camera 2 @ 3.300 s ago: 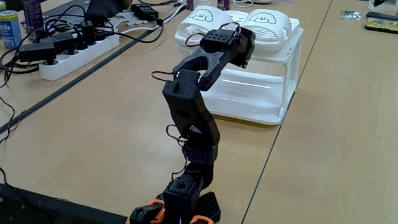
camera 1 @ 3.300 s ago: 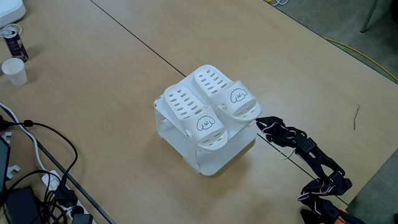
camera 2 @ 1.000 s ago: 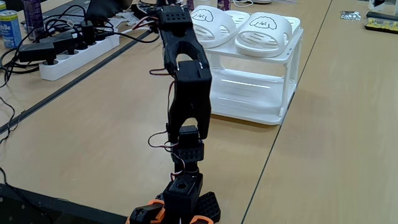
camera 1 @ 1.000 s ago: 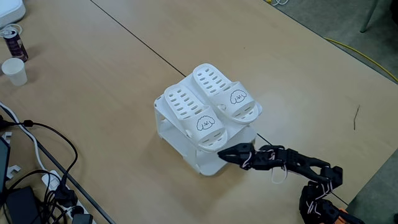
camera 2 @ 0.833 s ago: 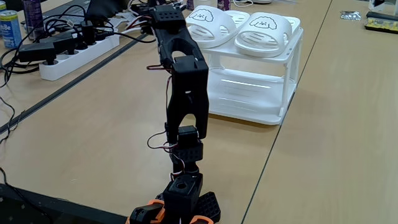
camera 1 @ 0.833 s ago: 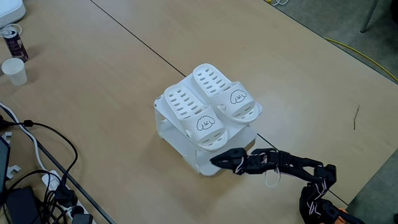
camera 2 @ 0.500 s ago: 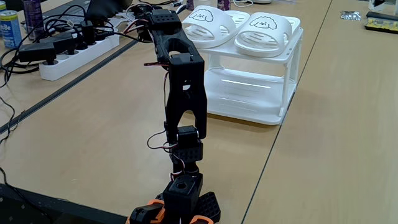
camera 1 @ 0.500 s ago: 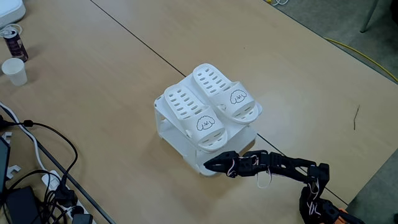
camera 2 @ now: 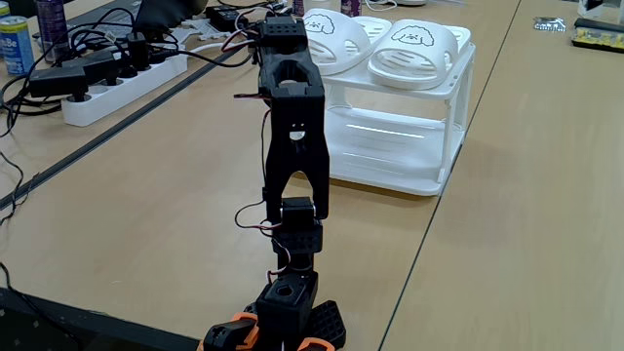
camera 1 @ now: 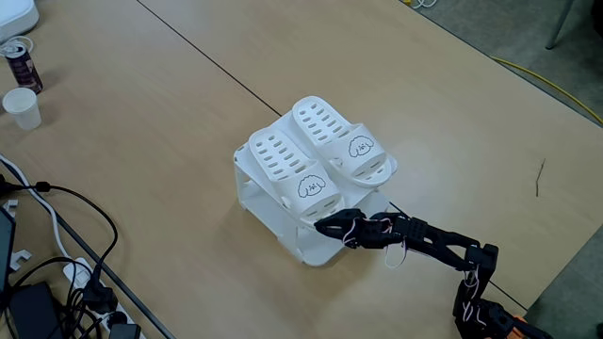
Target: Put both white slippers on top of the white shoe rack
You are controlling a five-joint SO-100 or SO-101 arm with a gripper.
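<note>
**Two slippers on the rack, arm stretched toward its front corner**

Two white slippers sit side by side on the flat top of one white shoe rack (camera 1: 247,193). In a fixed view from above, the left slipper (camera 1: 291,173) and the right slipper (camera 1: 341,140) lie close together with a narrow gap between them, and each shows a puppy face on its strap. Both overhang the near edge of the rack top a little. In a fixed view from behind the arm, the same two slippers (camera 2: 330,42) (camera 2: 413,47) rest level on the rack (camera 2: 429,175), whose lower tier holds nothing visible.

One black arm reaches out low from the bottom right of the view from above. Its tool (camera 1: 323,227) lies just beside the rack's near corner, below the left slipper's toe end; whether it touches the rack cannot be told. The fingers look close together and hold nothing, but whether they are fully closed cannot be told.

The wooden desk (camera 1: 424,113) has wide bare room behind and to the right of the rack. At far left in that view stand one paper cup (camera 1: 22,107) and one can (camera 1: 19,62); black and white cables (camera 1: 66,273) crowd the lower left corner. From behind the arm, a white power strip (camera 2: 122,83) with plugs lies at left, well apart from the rack.
</note>
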